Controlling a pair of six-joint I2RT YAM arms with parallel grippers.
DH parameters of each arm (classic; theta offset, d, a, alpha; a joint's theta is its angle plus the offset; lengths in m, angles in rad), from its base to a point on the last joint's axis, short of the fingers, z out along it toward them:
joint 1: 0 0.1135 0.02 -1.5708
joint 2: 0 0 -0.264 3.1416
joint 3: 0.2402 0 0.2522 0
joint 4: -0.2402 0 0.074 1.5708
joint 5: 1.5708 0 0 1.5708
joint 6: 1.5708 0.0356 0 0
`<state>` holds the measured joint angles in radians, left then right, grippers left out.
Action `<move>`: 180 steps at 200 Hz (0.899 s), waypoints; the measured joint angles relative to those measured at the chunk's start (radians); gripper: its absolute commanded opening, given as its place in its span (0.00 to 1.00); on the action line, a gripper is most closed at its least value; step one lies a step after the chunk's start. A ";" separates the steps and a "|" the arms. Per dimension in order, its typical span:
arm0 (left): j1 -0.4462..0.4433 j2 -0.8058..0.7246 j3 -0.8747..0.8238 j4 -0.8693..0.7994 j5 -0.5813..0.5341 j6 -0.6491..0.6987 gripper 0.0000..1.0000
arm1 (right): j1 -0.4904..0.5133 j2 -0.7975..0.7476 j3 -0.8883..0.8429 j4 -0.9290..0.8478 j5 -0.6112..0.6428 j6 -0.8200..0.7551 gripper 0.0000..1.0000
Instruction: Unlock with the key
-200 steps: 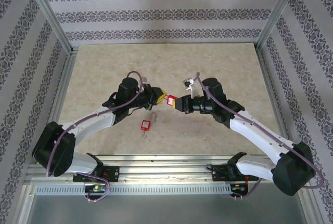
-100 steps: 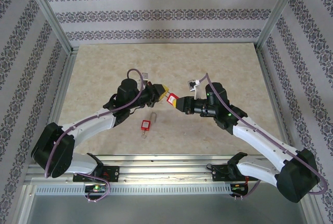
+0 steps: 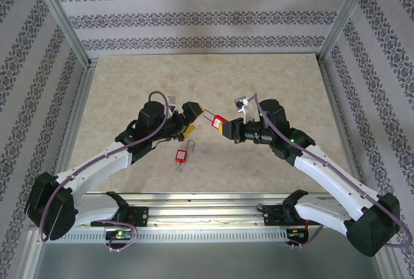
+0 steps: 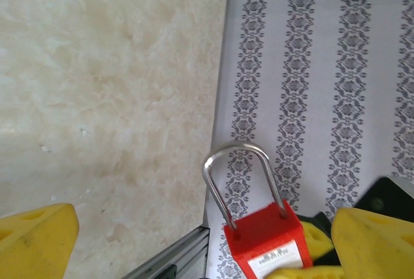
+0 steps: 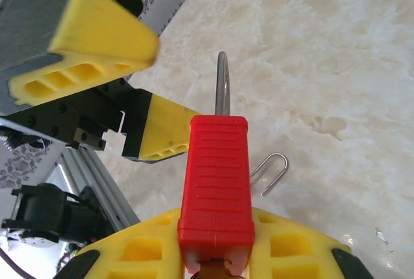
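My right gripper is shut on the body of a red padlock, held above the table with its steel shackle pointing at the left gripper. A bit of brass-coloured metal shows under the lock's base; I cannot tell if it is the key. My left gripper stands open just left of the lock, and its yellow fingers touch nothing. In the left wrist view the padlock and its shackle sit low between the open fingers.
A second red padlock lies flat on the marbled table below the two grippers, its shackle toward the far wall. Patterned walls and aluminium frame rails close in the table on three sides.
The left gripper was shut against the held padlock; it has opened wide and drawn back a little to the left. The right gripper keeps its grip and has shifted slightly.
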<state>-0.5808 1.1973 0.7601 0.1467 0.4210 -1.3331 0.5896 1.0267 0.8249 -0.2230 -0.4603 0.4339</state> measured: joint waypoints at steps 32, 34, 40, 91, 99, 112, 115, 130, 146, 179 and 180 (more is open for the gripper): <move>0.000 0.049 0.000 0.010 0.005 -0.053 1.00 | 0.047 0.025 0.007 -0.041 0.041 -0.072 0.00; 0.000 0.052 0.000 0.012 0.005 -0.057 1.00 | 0.050 0.027 0.007 -0.044 0.043 -0.076 0.00; 0.000 0.062 0.000 0.018 0.008 -0.066 1.00 | 0.059 0.030 0.007 -0.050 0.054 -0.087 0.00; 0.000 0.119 0.001 0.095 0.023 -0.142 0.78 | 0.123 0.039 0.007 -0.063 0.132 -0.164 0.00; 0.000 0.126 0.001 0.110 0.024 -0.155 0.75 | 0.136 0.042 0.007 -0.063 0.144 -0.177 0.00; 0.000 0.133 0.001 0.132 0.028 -0.169 0.66 | 0.155 0.050 0.007 -0.066 0.164 -0.195 0.00; 0.000 0.134 0.001 0.135 0.028 -0.171 0.64 | 0.160 0.053 0.007 -0.066 0.168 -0.199 0.00; 0.000 0.145 0.001 0.137 0.027 -0.179 0.52 | 0.172 0.057 0.007 -0.056 0.190 -0.212 0.00; 0.000 0.162 0.001 0.139 0.033 -0.192 0.39 | 0.172 0.057 0.007 -0.053 0.204 -0.222 0.00; 0.001 0.189 0.001 0.163 0.041 -0.205 0.23 | 0.172 0.060 0.006 -0.051 0.213 -0.225 0.00; 0.002 0.190 0.001 0.164 0.042 -0.206 0.22 | 0.172 0.060 0.006 -0.051 0.213 -0.225 0.00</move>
<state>-0.5793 1.3872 0.7612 0.3107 0.4625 -1.5391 0.7620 1.0866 0.8307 -0.2737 -0.2474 0.2089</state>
